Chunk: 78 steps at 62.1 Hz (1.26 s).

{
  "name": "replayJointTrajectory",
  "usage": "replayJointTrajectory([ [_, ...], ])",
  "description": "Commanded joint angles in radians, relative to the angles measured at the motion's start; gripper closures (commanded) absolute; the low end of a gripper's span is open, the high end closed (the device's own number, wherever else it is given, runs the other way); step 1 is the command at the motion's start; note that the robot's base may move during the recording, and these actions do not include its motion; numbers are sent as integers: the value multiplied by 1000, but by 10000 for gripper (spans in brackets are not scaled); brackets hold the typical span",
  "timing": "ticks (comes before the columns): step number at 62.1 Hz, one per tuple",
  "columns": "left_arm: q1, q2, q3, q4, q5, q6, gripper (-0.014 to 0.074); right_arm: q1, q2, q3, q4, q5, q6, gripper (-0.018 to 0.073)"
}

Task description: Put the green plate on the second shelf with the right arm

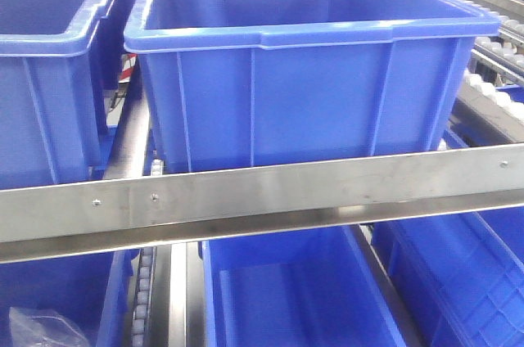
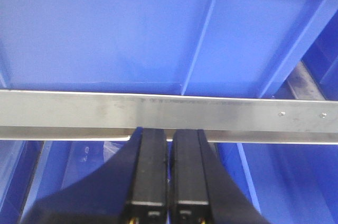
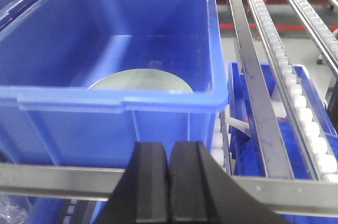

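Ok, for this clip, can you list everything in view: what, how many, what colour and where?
Plate: one, pale green, lying inside the upper-shelf bin, mostly hidden by its front wall.
Bins: at least five, blue; two on the upper shelf, others on the shelf below.
Shelf rail: one, bare steel, running across in front of the bins.
Roller tracks: several, white rollers in steel channels, right of the bin.
Plastic bag: one, clear, crumpled, in the lower-left bin.
Left hand: one, black, fingers together, empty, by the rail.
Right hand: one, black, fingers together, empty, in front of the bin holding the plate.
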Motion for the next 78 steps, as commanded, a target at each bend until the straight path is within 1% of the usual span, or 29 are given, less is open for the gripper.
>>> replayJointTrajectory([
  [1, -6, -25, 32, 0, -51, -1, 472, -5, -82, 50, -12, -88, -2, 503],
  [9, -6, -25, 32, 0, -51, -1, 472, -8, -280, 213, -12, -87, -2, 503],
  [15, -6, -25, 32, 0, -51, -1, 472, -24, -407, 288, -12, -76, -2, 503],
  [17, -6, -25, 32, 0, -51, -1, 472, -33, -451, 281, -12, 7, -2, 503],
  [19, -6, -25, 32, 0, -51, -1, 472, -37, -479, 280, -12, 45, -2, 503],
  [26, -6, -25, 32, 0, -51, -1, 472, -51, -543, 284, -12, 115, -2, 503],
  [78, -6, -25, 32, 0, -51, -1, 472, -56, -545, 284, -12, 130, -2, 503],
])
